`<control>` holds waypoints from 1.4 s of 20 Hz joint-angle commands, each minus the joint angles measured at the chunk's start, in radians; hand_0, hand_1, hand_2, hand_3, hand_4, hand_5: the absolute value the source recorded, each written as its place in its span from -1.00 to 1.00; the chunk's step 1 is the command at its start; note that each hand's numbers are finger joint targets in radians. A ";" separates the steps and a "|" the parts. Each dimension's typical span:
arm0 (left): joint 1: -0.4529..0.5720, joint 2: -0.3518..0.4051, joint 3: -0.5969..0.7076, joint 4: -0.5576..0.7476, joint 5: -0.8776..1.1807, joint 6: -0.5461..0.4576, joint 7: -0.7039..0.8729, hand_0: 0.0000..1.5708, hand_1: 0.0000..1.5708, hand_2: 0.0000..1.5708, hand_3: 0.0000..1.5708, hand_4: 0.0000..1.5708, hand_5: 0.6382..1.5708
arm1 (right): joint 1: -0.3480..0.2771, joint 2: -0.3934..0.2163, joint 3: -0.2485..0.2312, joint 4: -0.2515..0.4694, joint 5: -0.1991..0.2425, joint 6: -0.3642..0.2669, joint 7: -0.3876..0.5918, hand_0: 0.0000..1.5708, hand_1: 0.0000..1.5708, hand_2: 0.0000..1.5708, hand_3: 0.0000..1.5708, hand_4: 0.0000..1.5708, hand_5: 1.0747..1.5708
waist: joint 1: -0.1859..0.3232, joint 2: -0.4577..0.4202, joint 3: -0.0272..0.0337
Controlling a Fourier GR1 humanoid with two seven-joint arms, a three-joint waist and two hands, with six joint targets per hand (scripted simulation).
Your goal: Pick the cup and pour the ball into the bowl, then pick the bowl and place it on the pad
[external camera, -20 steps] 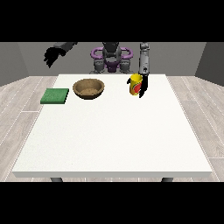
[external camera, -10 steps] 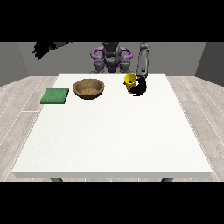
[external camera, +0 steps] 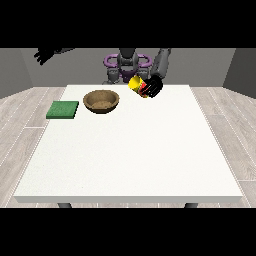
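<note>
A yellow cup point(external camera: 136, 83) is held off the table and tipped towards the view's left, with the hand at the view's right point(external camera: 153, 87) curled round it. The brown wooden bowl point(external camera: 101, 100) rests on the table to the left of and slightly below the cup. No ball shows in the cup or in the bowl. A green square pad point(external camera: 63, 109) lies flat near the table's left edge. The hand at the view's left point(external camera: 43, 54) is raised high above the table's far left corner with its fingers spread.
The white table point(external camera: 130, 155) stretches wide towards the camera. The robot's torso point(external camera: 127, 65) stands behind the far edge.
The cup has been lifted from the table, carried left towards the bowl and tipped over. The hand at the view's left has risen and swung further out.
</note>
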 commanded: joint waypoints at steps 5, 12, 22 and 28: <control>-0.182 -0.023 -0.243 0.120 -0.421 0.098 0.421 0.71 0.71 1.00 1.00 0.84 0.93 | 0.010 -0.020 -0.021 0.123 0.006 0.040 -0.040 -1.00 -1.00 -1.00 -0.88 -0.14 0.95 | 0.029 -0.056 -0.0015; -0.384 -0.066 -0.327 0.141 -0.574 -0.049 0.717 0.74 0.74 1.00 1.00 0.87 0.91 | -0.022 -0.043 -0.022 0.203 -0.007 0.099 -0.057 -1.00 -1.00 -1.00 -1.00 -0.12 0.95 | -0.002 -0.051 -0.0037; -0.571 -0.067 -0.540 0.184 -0.843 -0.290 0.971 0.78 0.78 1.00 1.00 0.32 1.00 | -0.105 -0.028 0.009 0.261 0.015 0.103 -0.089 -1.00 -1.00 -1.00 -0.66 -0.12 0.93 | -0.039 -0.031 -0.0035; -0.458 -0.067 -0.687 0.007 -0.834 -0.485 1.017 -0.68 -0.68 0.57 0.98 0.37 1.00 | -0.155 -0.001 0.037 0.290 0.041 0.067 -0.088 -1.00 -1.00 -1.00 -0.59 -0.12 0.93 | -0.069 -0.049 -0.0048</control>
